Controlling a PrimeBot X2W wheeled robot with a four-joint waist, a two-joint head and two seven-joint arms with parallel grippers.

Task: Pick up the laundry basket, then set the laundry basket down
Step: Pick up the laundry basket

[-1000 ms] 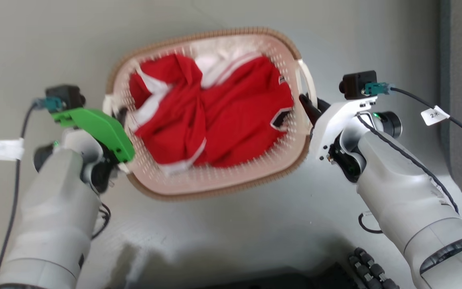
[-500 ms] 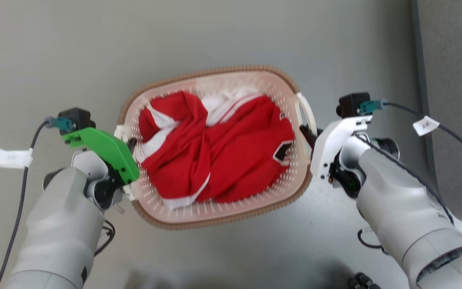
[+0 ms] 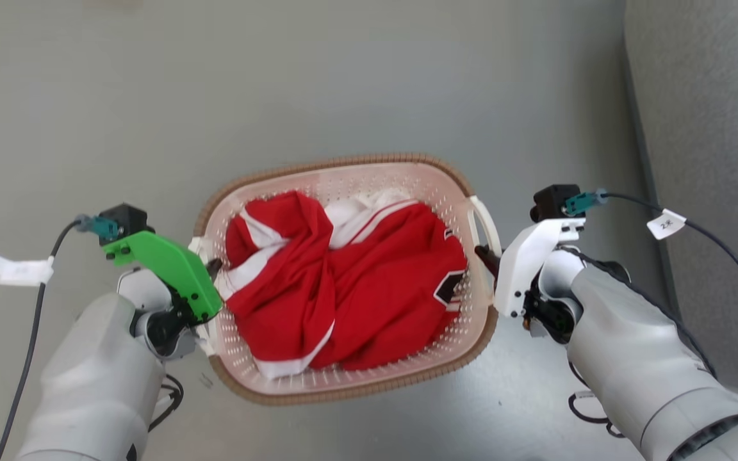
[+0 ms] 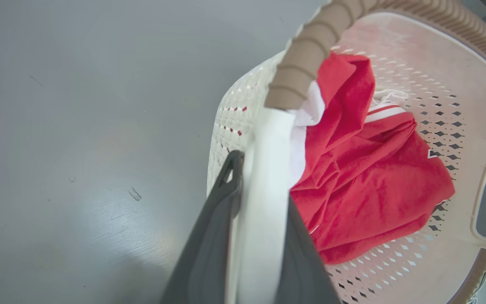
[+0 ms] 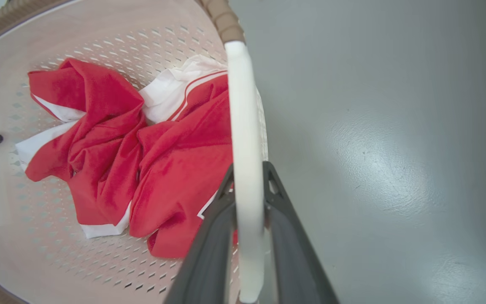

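Head view: laundry basket [image 3: 375, 182] in mid-frame over the grey floor [image 3: 279, 83], between the two arms. Oval-rectangular, cream-white plastic pierced with rows of small holes, edged by a brown ribbed rim trim [image 3: 356, 158], with a white loop handle at each short end. Inside, a crumpled red garment [image 3: 356, 288] with white bands. Left tool [image 3: 212, 266] at the left handle, below a green cover [image 3: 164, 269]; right tool [image 3: 485, 256] at the right handle [image 3: 487, 221]. Cannot tell whether the base touches the floor. Against the picture of a second ago: whole scene shifted with the camera, basket lower in frame, smaller and sharper; same grips at both handles.

Left wrist view: left tool [image 4: 262, 185] nearly closed, smooth dark fingers [image 4: 213, 236] pressed on either side of the flat white left handle [image 4: 268, 139], just under the end of the ribbed trim. Diamond-shaped holes in the far wall.

Right wrist view: right tool [image 5: 247, 181] likewise narrowed onto the smooth white right handle, one finger on the basket side, one on the floor side. Soft folds of red cloth on the perforated bottom; glossy floor with faint scuffs alongside
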